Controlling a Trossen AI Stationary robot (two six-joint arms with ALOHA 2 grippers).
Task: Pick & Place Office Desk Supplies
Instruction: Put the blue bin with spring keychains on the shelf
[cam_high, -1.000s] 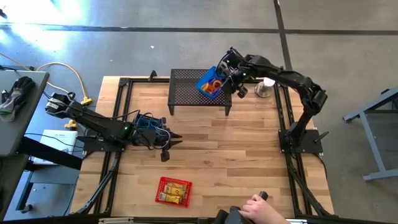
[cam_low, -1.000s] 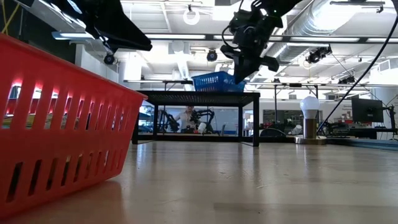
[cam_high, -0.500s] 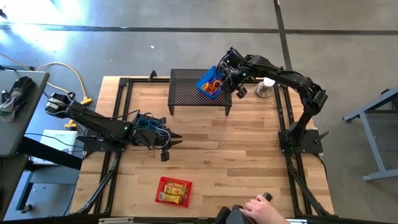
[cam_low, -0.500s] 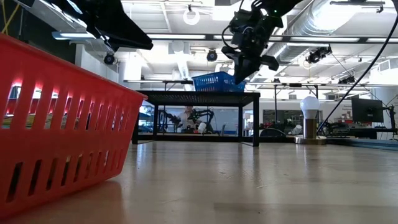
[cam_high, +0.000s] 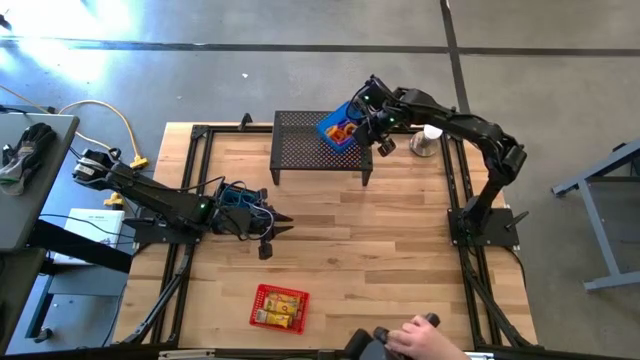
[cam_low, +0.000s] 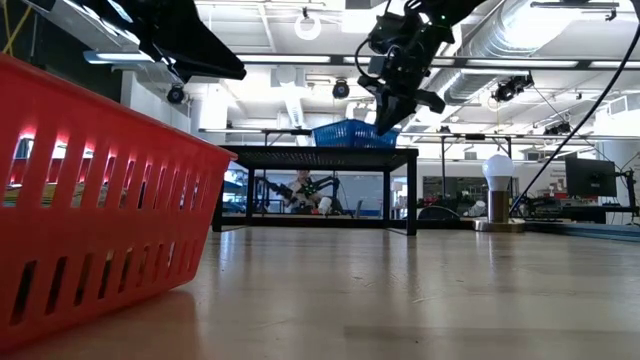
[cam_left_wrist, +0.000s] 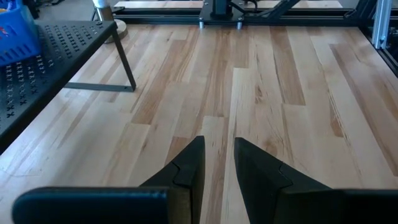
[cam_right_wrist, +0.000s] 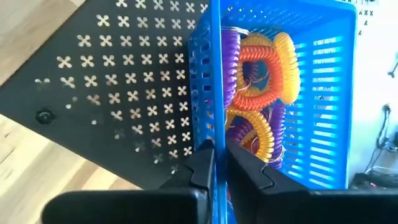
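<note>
Placement is looking unfinished: right end effector is pinching the wall of the blue basket, holding coiled supplies, on the mesh stand; left end effector, narrowly parted, is hovering over the surface.

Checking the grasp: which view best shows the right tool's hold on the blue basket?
Right wrist view: right tool pinches blue basket wall, coils visible inside. High view shows basket small; low view only its side.
</note>
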